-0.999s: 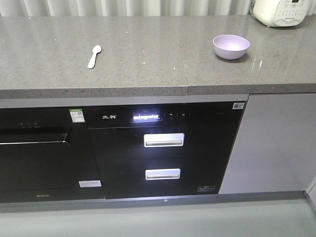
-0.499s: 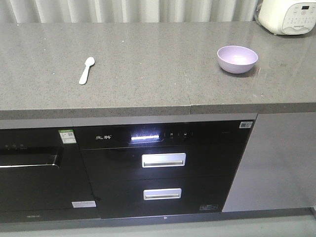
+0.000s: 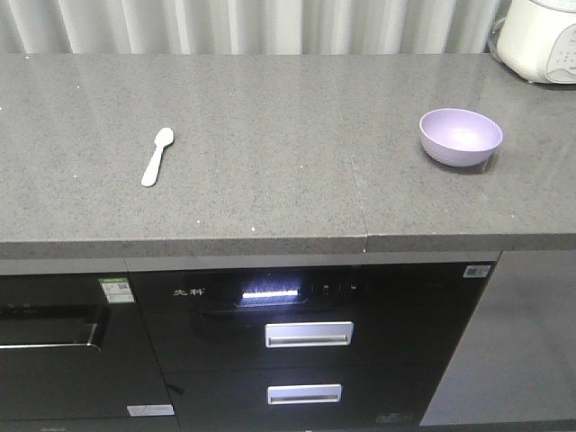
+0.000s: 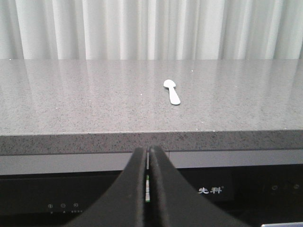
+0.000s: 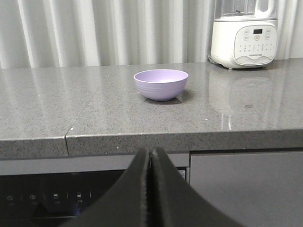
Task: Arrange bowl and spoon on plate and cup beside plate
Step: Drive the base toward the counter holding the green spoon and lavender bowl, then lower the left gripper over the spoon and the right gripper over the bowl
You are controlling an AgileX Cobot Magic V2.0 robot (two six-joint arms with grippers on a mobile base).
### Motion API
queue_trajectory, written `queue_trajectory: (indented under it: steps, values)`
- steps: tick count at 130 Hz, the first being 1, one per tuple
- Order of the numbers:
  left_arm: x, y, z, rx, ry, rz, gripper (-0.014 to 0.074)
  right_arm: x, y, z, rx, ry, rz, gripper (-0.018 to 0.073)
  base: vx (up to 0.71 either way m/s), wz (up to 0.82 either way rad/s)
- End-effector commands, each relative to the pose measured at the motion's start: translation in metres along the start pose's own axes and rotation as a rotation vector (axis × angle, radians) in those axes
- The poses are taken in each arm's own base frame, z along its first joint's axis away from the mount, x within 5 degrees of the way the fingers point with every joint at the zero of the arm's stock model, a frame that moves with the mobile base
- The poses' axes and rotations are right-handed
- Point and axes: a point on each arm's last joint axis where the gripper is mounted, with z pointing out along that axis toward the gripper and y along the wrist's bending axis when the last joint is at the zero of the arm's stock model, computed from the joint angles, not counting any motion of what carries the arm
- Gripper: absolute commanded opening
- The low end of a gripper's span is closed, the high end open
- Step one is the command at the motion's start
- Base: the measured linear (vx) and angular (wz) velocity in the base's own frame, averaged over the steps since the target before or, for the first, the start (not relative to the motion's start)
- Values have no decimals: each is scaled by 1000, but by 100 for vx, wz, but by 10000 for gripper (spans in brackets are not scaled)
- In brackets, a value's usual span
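Note:
A lavender bowl (image 3: pixel 461 137) (image 5: pixel 161 83) stands upright at the right of the grey counter (image 3: pixel 270 153). A pale spoon (image 3: pixel 157 157) (image 4: pixel 172 91) lies flat at the counter's left, bowl end pointing away. My left gripper (image 4: pixel 148 150) is shut on nothing, held below the counter's front edge, short of the spoon. My right gripper (image 5: pixel 151 151) is likewise shut and empty, in front of the counter edge and short of the bowl. The plate and the cup are out of view. Neither gripper shows in the front view.
A white kitchen appliance (image 5: pixel 244 33) (image 3: pixel 542 38) stands at the counter's back right. Pale curtains (image 3: pixel 252 25) hang behind. Under the counter sit a black oven (image 3: pixel 54 351) and a lit black drawer unit (image 3: pixel 306 337) with two handles.
The front view has shifted: the counter now sits lower and larger in frame, with spoon and bowl nearer the camera. Neither object has moved on the counter.

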Motion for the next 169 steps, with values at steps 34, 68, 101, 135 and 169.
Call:
queue_trajectory:
  steps: [34,68,101,135,169]
  values:
    - [-4,-1,-1,10,-76,-13,-7,-5,0,0,-3,-70,-10,-8,18,2]
    - [-4,-1,-1,10,-76,-13,-7,-5,0,0,-3,-71,-10,-8,18,0]
    - [-4,-1,-1,10,-76,-13,-7,-5,0,0,-3,-71,-10,-8,16,-2]
    - [-4,-1,-1,10,-76,-13,-7,-5,0,0,-3,-71,-10,-8,14,-2]
    - [-4,-1,-1,10,-76,-13,-7,-5,0,0,-3,-71,-10,-8,10,-1]
